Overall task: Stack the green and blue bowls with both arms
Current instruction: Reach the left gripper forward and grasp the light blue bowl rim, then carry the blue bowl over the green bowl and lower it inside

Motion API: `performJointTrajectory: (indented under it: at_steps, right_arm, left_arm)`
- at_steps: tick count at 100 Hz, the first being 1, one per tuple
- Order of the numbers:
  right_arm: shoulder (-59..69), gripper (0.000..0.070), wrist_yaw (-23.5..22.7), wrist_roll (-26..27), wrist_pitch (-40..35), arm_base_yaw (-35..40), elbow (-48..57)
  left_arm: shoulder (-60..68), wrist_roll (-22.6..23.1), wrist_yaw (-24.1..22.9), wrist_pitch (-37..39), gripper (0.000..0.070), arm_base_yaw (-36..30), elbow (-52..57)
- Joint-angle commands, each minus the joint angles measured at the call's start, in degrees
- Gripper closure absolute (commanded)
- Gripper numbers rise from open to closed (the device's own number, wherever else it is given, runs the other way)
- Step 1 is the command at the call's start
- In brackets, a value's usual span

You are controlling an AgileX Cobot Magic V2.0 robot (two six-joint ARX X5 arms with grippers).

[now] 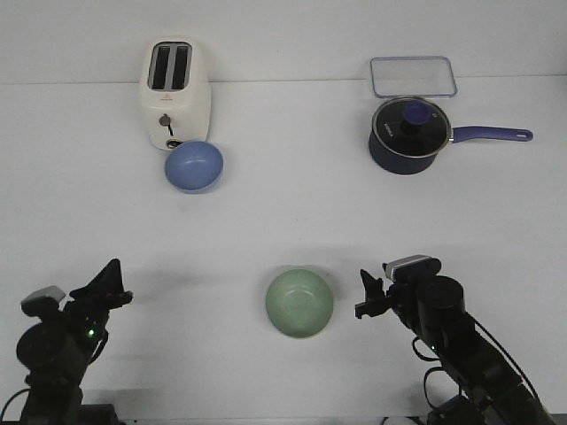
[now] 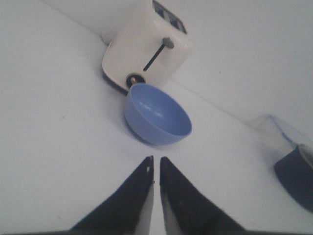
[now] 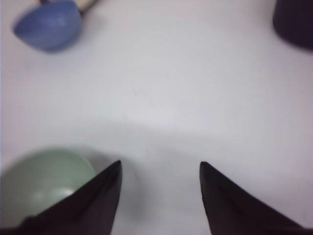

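Note:
The pale green bowl (image 1: 299, 303) sits upright on the table near the front, between the arms. The blue bowl (image 1: 194, 166) sits farther back on the left, against the front of the white toaster (image 1: 174, 91). My left gripper (image 1: 108, 285) is shut and empty at the front left; in its wrist view (image 2: 156, 157) the blue bowl (image 2: 156, 113) lies ahead of the closed fingertips. My right gripper (image 1: 368, 295) is open and empty just right of the green bowl; in its wrist view (image 3: 160, 164) the green bowl (image 3: 44, 183) lies beside one finger (image 3: 98, 196).
A dark navy saucepan (image 1: 409, 135) with a glass lid and a purple handle stands at the back right. A clear lidded container (image 1: 413, 76) lies behind it. The saucepan also shows at the edge of the left wrist view (image 2: 296, 176).

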Motion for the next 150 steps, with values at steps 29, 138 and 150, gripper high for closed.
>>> performJointTrajectory:
  at_steps: [29,138,150]
  right_arm:
    - [-1.46,0.0369,0.17,1.16,0.48,0.15,-1.95]
    - [-1.49,0.0369,0.35,0.83,-0.04,-0.17,-1.95]
    - [-1.49,0.0369,3.67,1.31,-0.44,-2.27,-1.95]
  left_arm:
    - [40.15,13.94,1.11,-2.34,0.0369,0.04,24.04]
    - [91.30,10.86,9.25,-1.88,0.0686,-2.19,60.06]
    - [89.50,11.58,10.19,-5.38,0.0686,-2.19,60.06]
